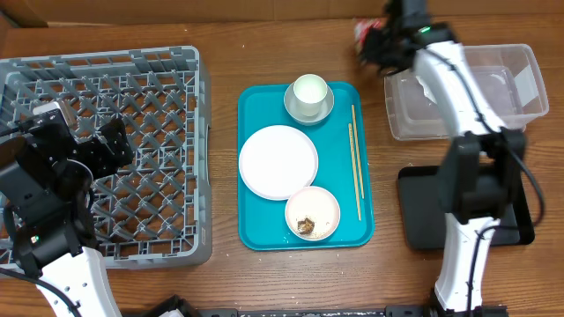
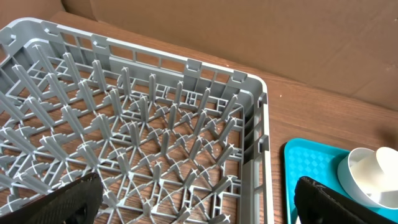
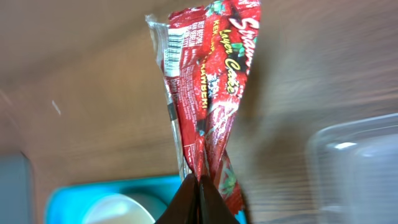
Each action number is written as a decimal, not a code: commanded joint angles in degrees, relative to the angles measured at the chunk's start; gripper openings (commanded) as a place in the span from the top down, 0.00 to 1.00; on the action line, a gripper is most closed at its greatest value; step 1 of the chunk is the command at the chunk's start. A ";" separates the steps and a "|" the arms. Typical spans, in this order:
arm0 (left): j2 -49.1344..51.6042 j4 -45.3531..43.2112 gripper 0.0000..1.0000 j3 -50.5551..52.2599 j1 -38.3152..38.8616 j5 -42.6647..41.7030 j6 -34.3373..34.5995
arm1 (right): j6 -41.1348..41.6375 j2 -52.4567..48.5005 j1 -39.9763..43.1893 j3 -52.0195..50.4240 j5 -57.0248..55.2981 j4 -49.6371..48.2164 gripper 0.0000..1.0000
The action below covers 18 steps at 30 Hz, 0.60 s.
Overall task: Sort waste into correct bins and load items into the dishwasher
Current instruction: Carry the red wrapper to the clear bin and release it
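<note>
At the far left the grey dish rack sits on the wooden surface, its lattice floor showing the wood beneath. The left arm hangs over the rack's left half, and the left fingers are spread wide apart with nothing between them; in the left wrist view they frame the rack's right wall from either side

Just right of the rack lies the teal tray. At its far end a white cup stands upright inside a small bowl. The round white plate lies flat in the middle of the tray, toward its left side. At the near end, touching or almost touching the plate's rim, a second small bowl holds brown food scraps. Along the tray's right edge the two chopsticks lie side by side, pointing lengthwise

Further right, the right arm reaches to the far edge of the scene. The right fingers are pressed together on one end of the red wrapper, which sticks out from them over bare wood, between the teal tray's far right corner and the clear tub. The tub sits at the far right, apart from the wrapper. Nearer the camera, the black tray lies flat, partly covered by the right arm
</note>
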<state>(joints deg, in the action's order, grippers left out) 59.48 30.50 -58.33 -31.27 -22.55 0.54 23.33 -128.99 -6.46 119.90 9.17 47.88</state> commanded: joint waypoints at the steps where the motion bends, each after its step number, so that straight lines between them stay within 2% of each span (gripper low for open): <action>1: 0.31 -0.07 0.00 -0.94 -0.22 -1.01 0.92 | 8.74 7.63 4.92 4.00 -0.42 1.49 0.96; 4: 0.31 -0.07 0.00 -0.94 -0.22 -1.01 0.92 | 19.47 9.49 9.35 4.00 -0.57 5.88 0.96; 11: 0.31 -0.07 0.00 -0.94 -0.22 -1.01 0.92 | 46.01 9.49 16.94 3.80 -3.74 24.98 0.96; 13: 0.31 -0.07 0.00 -0.94 -0.22 -1.01 0.92 | 48.70 9.49 17.77 3.82 -5.60 27.58 0.96; 18: 0.31 -0.07 0.00 -0.94 -0.22 -1.01 0.92 | 48.94 9.40 17.40 3.80 -9.40 28.15 0.96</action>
<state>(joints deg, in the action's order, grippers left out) 59.51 30.48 -58.33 -31.27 -22.57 0.54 67.61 -119.68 11.79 123.39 3.27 76.47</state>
